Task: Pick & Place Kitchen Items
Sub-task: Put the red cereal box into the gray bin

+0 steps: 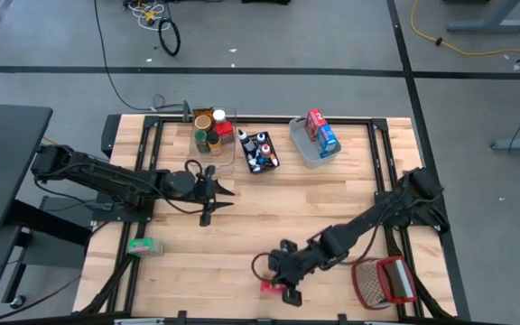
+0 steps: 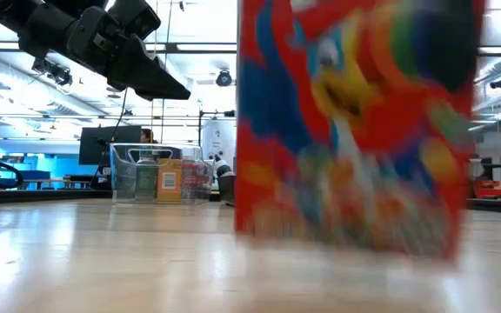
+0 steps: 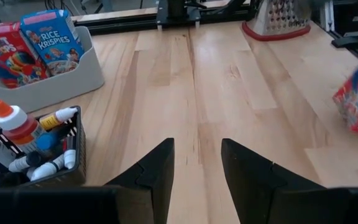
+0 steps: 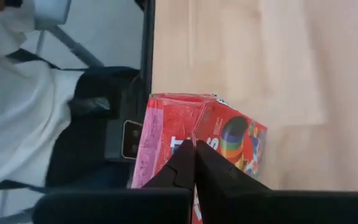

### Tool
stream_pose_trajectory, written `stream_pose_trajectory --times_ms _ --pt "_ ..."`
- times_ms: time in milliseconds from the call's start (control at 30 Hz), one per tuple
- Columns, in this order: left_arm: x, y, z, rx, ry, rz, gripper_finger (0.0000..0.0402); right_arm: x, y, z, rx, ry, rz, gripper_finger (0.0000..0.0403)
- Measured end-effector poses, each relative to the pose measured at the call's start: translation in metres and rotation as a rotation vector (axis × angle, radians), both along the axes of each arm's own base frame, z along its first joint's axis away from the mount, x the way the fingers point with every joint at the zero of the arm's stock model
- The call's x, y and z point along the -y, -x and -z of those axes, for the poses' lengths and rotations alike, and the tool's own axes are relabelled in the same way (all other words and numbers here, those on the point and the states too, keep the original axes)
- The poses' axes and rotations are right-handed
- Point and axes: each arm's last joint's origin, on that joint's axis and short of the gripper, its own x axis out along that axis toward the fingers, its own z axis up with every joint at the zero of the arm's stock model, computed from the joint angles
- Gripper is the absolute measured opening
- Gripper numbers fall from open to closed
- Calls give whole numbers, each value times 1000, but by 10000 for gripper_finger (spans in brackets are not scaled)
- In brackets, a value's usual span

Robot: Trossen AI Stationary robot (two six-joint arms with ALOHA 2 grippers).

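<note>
Right hand [image 4: 194,163] is clamped on the red cereal box [image 4: 229,140] by a thin edge at the counter's [image 1: 332,194] rim; it could twist loose. Left hand [image 3: 196,168], fingers apart, waits.

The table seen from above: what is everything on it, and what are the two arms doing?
Red box: one, red, near edge of the table, in the right gripper.
Green box: one, near left edge.
Clear bin: one, far side, holding jars and bottles.
Black bin: one, beside the clear bin, holding small tubes and bottles.
Grey-blue bin: one, far right of centre, holding a red cereal box and a blue cereal box.
Box grater: one, red and white, near right corner.
Left gripper: open, empty, over the middle.
Right gripper: shut on the red box.
</note>
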Motion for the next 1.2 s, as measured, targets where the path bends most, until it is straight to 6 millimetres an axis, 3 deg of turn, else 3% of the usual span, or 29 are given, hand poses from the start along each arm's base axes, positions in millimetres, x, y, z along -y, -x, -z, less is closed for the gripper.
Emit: stream_pose_trajectory --times_ms 167,333,667,933,1200 --pt "0 0 0 2 -28 11 142 36 17 -39 32 153 28 5" --pt "0 0 0 -5 -33 13 142 87 43 -79 54 372 152 5" --pt "0 0 0 -5 -27 12 142 201 94 -137 65 545 571 5" --pt "0 0 1 -6 -10 5 142 274 112 -133 -96 437 702 5" --pt "0 1 2 -17 -11 5 142 331 111 -100 18 300 755 6"
